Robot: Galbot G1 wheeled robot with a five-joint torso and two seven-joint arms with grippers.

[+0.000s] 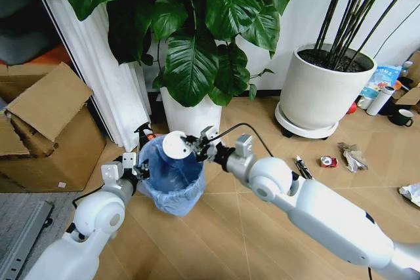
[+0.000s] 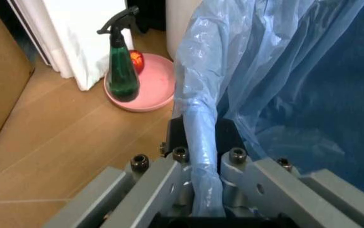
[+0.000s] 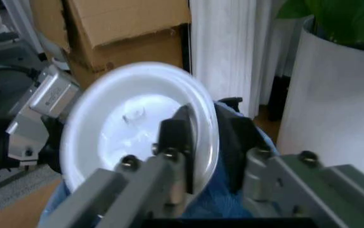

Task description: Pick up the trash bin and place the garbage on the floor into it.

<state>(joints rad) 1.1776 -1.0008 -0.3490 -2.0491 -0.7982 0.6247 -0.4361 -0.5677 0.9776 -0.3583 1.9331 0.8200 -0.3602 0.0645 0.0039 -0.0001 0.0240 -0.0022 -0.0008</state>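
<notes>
Head view: left gripper (image 1: 139,165) pinches the rim of the round, light-blue-bagged trash bin (image 1: 172,185); right gripper (image 1: 191,147) clamps a white plastic bowl (image 1: 176,145) above its opening.

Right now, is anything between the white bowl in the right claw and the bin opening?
Nothing visible. The right claw pinches the bowl by its rim, directly over the open mouth of the bin. The left claw grips the bin's left rim, off to the side of the opening.
</notes>
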